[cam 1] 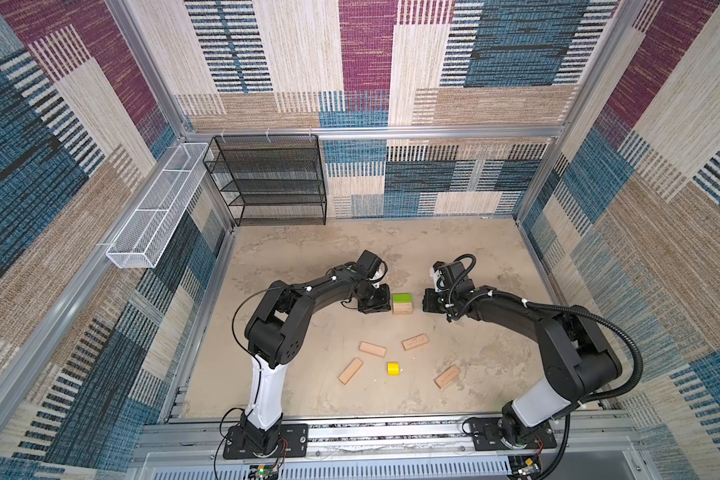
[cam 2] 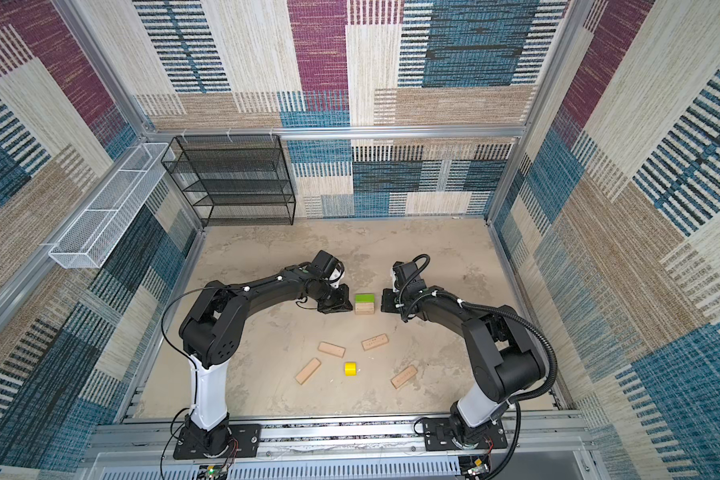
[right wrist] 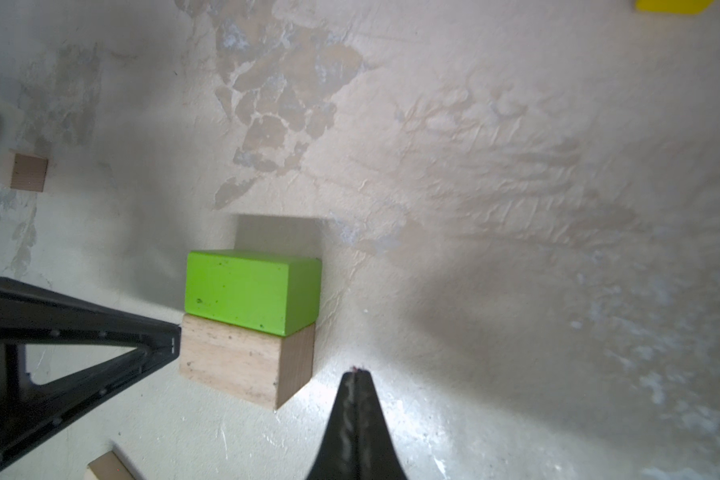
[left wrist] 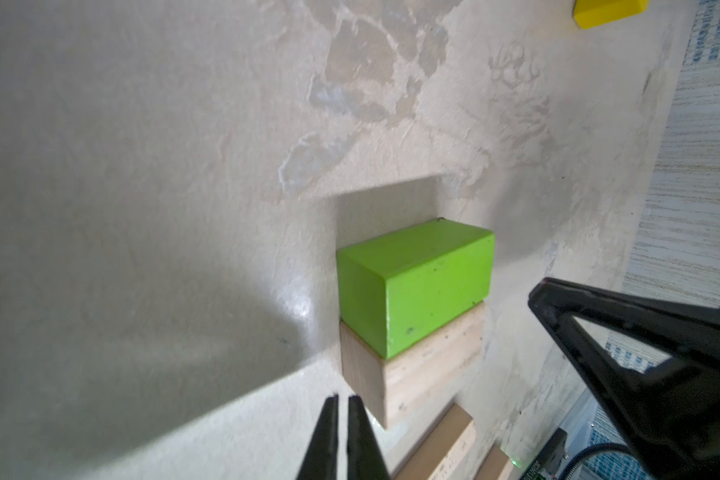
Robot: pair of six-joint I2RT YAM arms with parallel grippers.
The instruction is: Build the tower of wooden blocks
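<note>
The tower (cam 1: 403, 303) was only two blocks high; a lime-green brick (cam 1: 403, 298) was seen resting on a tan wooden block (cam 1: 403, 309) in the middle of the desk (cam 1: 308, 257). The left jaws were shut tight and nothing was held in them; their tips were seen just beside the tan wooden block, and whether it was touched could not be told. The right jaws were shut and empty too; they were placed near the other side of the tower, a little apart from it. Four tan planks (cam 1: 372, 349) and one yellow piece (cam 1: 393, 368) were seen lying flat nearer the robot's bases, well apart from the tower.

It looked as if the two blocks were being tidied from both sides. This would best be done with slow, soft pushes, kept low on the tan wooden block, so that the lime-green brick was not knocked off; the edges should be lined up before a plank was laid across the top.
</note>
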